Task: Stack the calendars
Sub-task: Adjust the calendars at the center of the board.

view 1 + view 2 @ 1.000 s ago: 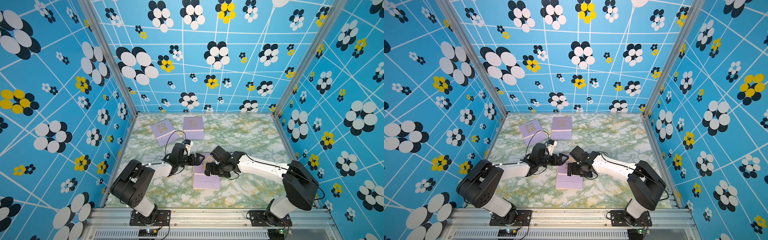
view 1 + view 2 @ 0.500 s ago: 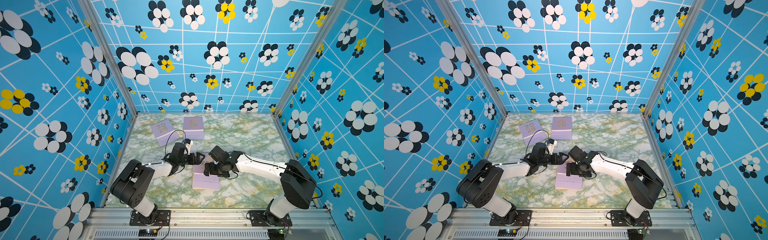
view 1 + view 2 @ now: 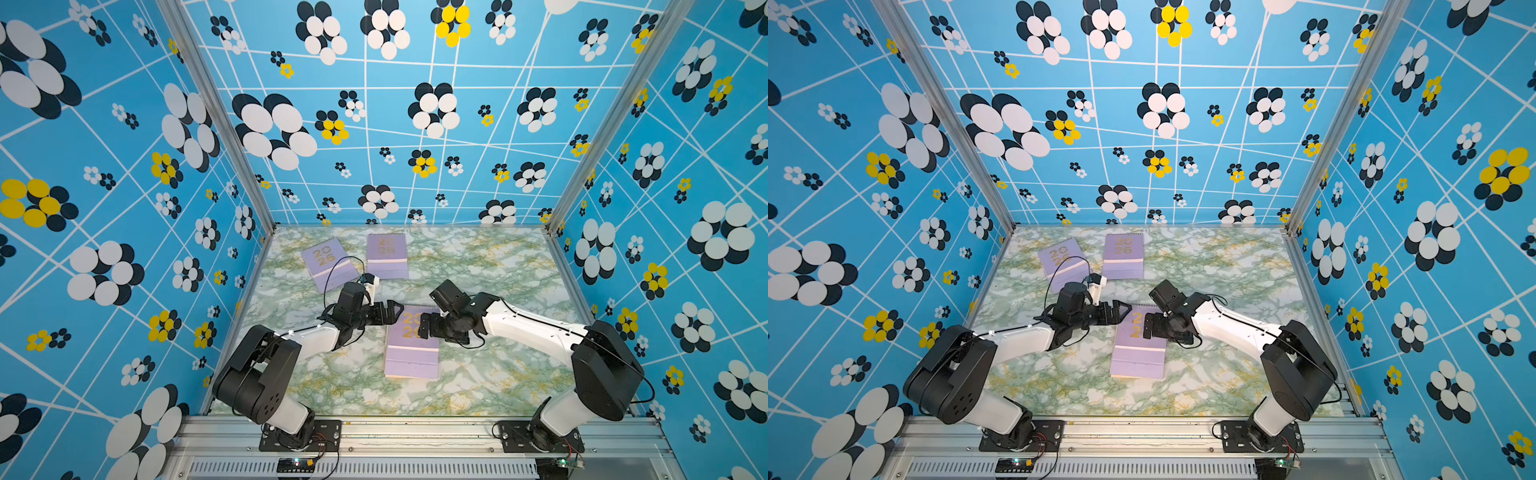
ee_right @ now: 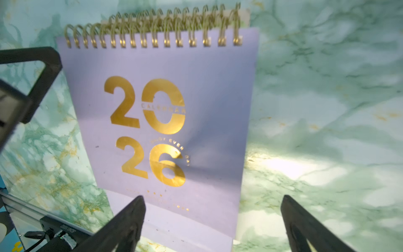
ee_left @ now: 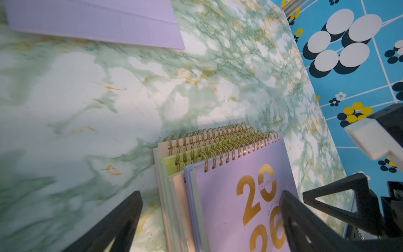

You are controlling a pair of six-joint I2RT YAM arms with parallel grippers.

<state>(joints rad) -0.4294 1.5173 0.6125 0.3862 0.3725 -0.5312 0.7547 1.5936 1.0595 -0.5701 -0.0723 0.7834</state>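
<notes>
Lying in the near middle of the bench (image 3: 498, 374), the stack of calendars (image 3: 411, 357) is showing a lilac "2026" cover on top. The left wrist view is revealing peach and yellow edges stepped out beneath it, so the pile is sitting slightly fanned rather than square. Its long axis is running near to far, spiral end away from the robot. At that far end the left claw (image 3: 392, 311) and the right claw (image 3: 423, 328) are flanking the pile, both with jaws spread wide and gripping nothing. Farther back, toward the left rear of the bench, the tilted lilac calendar (image 3: 328, 264) and the straight lilac calendar (image 3: 386, 255) are lying flat, just beside each other and well apart from the pile. Both are sitting beyond and to the left of the claws, so the left arm is looking the nearer one for the next fetch.
</notes>
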